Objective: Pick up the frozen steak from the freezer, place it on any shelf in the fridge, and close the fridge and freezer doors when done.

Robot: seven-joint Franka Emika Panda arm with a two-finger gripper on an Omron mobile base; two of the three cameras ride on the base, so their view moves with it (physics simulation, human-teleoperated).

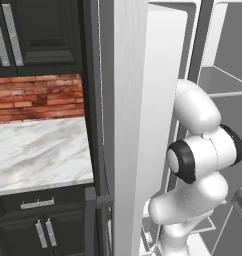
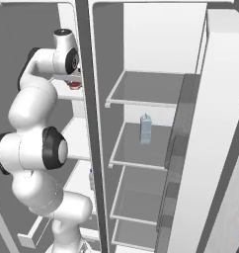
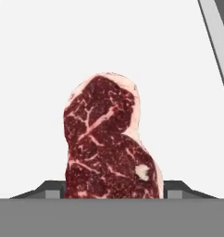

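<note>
Item I see: steak (image 3: pixel 109 143), dark red, white-marbled, pale rim, flat on white freezer shelf (image 3: pixel 35 92). Claw (image 3: pixel 113 192) fingers at its 3 and 9 o'clock; pinch unconfirmed. Fridge shelves (image 2: pixel 146 101) grey, carton (image 2: pixel 145 129) on one.

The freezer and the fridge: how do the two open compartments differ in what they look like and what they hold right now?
The freezer has white shelves; the fridge has grey shelves with pale front edges. The freezer holds the frozen steak, with the gripper on either side of it; the fridge holds a pale-blue carton standing upright on a middle shelf. Both are halves of one white appliance, doors open.
</note>
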